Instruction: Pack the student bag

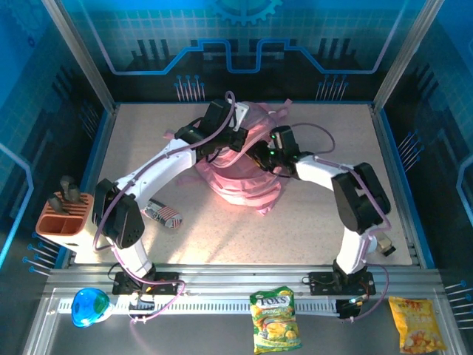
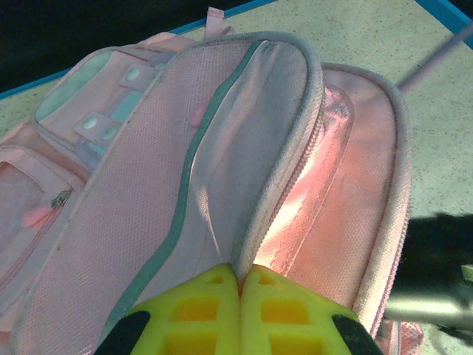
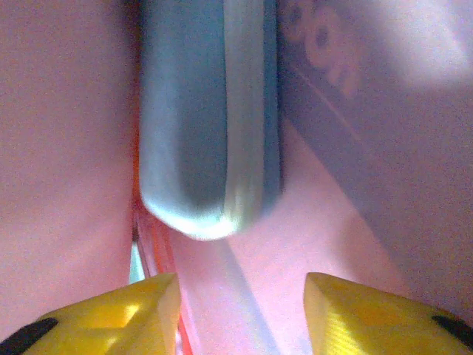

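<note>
Overhead, the student bag (image 1: 244, 185) lies mid-way across the table (image 1: 332, 133), with the left gripper (image 2: 239, 272) at its 11 o'clock edge and the right gripper (image 3: 240, 296) reaching in from 3 o'clock. Closer, the left wrist view shows yellow fingers clenched on the bag's mouth rim, while the right wrist view shows jaws spread and empty inside, a blue-grey slab (image 3: 199, 133) ahead at 12 o'clock. Bare tabletop lies at the bag's 6 o'clock, a striped packet (image 1: 162, 215) at 8 o'clock, and the table's far edge is near at 12.

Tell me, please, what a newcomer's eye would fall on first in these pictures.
The big pink bag in the middle, with both arms on it. The left gripper pinches its open edge, while the right gripper, jaws apart, is inside, facing a blue-grey object. A green packet and a yellow packet lie at the near edge.
</note>
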Robot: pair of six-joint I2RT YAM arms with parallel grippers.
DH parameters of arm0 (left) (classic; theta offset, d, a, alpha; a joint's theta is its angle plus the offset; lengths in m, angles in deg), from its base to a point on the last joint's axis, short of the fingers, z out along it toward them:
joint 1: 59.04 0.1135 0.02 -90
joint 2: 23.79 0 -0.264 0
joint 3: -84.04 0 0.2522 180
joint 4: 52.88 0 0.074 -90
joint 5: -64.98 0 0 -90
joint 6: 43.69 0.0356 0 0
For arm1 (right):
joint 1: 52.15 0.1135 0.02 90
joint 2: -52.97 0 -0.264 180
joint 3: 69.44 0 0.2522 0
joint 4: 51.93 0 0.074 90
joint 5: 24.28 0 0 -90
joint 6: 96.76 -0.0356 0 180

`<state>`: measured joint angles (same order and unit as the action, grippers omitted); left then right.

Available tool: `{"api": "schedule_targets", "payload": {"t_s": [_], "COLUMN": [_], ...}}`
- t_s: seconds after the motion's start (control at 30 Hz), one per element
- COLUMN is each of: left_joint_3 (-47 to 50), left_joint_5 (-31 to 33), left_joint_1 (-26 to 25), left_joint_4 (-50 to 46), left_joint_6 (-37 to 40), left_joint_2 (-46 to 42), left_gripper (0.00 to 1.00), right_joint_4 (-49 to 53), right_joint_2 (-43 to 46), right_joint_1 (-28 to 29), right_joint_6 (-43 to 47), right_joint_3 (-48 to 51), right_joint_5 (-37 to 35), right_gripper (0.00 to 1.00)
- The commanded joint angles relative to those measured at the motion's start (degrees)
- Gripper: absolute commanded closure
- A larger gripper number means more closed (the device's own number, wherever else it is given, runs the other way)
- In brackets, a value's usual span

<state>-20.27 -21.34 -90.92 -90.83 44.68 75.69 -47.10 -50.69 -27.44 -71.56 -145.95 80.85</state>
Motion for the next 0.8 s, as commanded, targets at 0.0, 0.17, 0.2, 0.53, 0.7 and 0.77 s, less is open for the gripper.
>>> {"api": "schedule_targets", "payload": {"t_s": [0.0,0.17,0.2,0.53,0.7,0.77], "left_joint_3": [-1.2,-3.9,-4.6,-9.4,-0.3,4.7], "left_joint_5": [-4.1,-10.0,-11.5,-17.9,-15.4,-14.9], "left_joint_1": [0.3,0.2,0.1,-0.2,4.1,7.5], "left_joint_4": [1.8,1.2,1.1,-4.5,-2.2,-0.4], "left_joint_6": [-2.7,-4.2,-4.8,-8.7,-11.6,-15.4], "left_joint_2": [-0.7,3.2,4.1,9.4,2.9,-0.1], "left_gripper": [1.0,1.0,1.0,0.5,0.33,0.28], "right_joint_4": [-1.7,9.5,11.6,22.5,22.9,22.5], "right_joint_2": [11.0,25.1,27.2,35.9,34.0,32.9], "right_joint_1": [-2.0,-4.0,-4.5,-8.0,-7.9,-7.6], "right_joint_6": [0.8,3.9,4.3,8.3,9.1,9.2], "right_joint_3": [7.7,16.2,16.9,15.6,13.9,13.4], "right_joint_5": [-1.4,-8.5,-9.9,-16.1,-15.1,-14.6], "right_gripper": [0.45,0.35,0.33,0.16,0.14,0.13]}}
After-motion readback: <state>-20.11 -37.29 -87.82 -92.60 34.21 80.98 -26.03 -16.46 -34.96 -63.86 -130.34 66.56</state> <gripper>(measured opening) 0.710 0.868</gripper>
